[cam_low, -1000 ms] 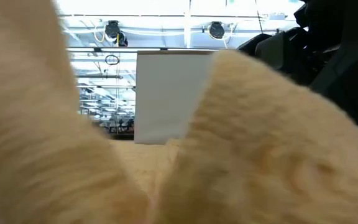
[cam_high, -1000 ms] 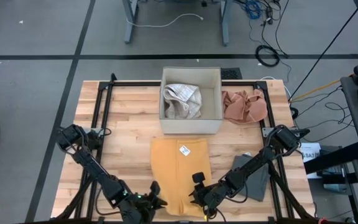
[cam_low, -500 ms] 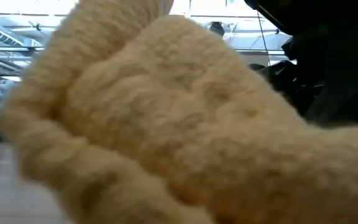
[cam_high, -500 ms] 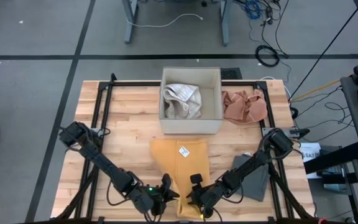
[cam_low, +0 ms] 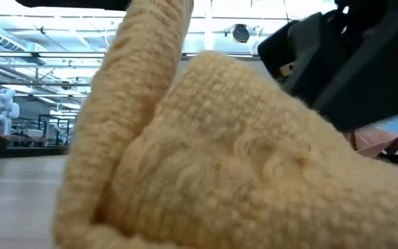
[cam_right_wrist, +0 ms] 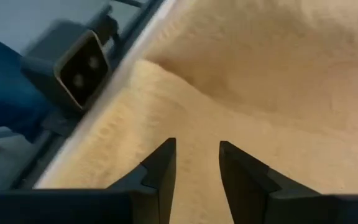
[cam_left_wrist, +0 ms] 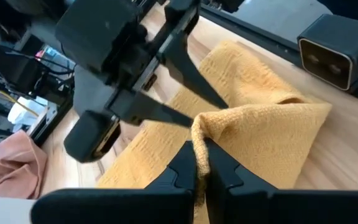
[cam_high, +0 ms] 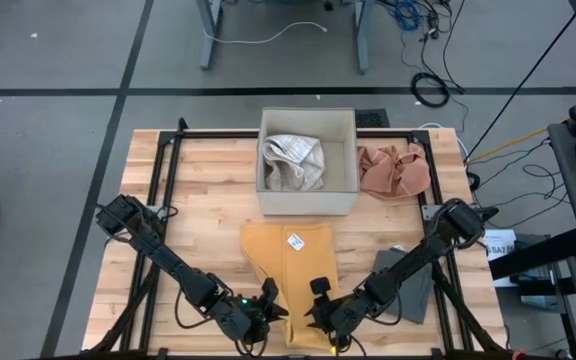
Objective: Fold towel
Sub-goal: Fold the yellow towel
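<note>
A yellow towel (cam_high: 290, 275) lies on the counter's (cam_high: 198, 200) near edge in front of a box (cam_high: 306, 160), its near left corner lifted and pinched in the clenched fingers of the left gripper (cam_left_wrist: 201, 163), while the right gripper (cam_right_wrist: 194, 163) hovers just beside, fingers parted over the cloth.

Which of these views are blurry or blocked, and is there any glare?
Low view: the yellow towel fills the frame up close and soft; bright ceiling lights glare behind it. Right wrist view: towel blurred around the right gripper. Left wrist view: sharp, left gripper pinching a towel edge. High view: evenly lit, clear, no glare.
</note>
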You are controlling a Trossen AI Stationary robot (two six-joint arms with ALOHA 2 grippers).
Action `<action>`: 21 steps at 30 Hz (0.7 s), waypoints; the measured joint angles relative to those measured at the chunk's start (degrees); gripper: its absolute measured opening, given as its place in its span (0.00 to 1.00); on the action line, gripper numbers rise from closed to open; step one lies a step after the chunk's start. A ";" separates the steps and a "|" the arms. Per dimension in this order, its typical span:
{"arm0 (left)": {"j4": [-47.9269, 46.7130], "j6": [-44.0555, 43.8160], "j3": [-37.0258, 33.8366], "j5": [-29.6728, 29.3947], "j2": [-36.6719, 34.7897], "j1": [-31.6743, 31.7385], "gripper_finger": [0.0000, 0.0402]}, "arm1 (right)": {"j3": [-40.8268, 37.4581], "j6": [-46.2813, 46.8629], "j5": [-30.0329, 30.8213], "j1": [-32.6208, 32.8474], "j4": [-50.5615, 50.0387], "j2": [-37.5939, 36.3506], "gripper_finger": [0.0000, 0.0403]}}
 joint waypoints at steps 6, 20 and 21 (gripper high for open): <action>-0.09 -0.22 0.00 -0.01 0.00 0.00 0.02 | 0.01 2.34 -0.12 2.10 2.98 -0.05 0.27; 1.02 0.25 0.00 -0.02 0.00 -0.42 0.02 | 0.07 3.48 -5.03 -0.38 19.28 10.20 0.27; 1.24 0.26 0.00 -0.04 -0.01 -0.49 0.02 | 0.08 3.73 -5.75 -0.65 20.22 10.77 0.27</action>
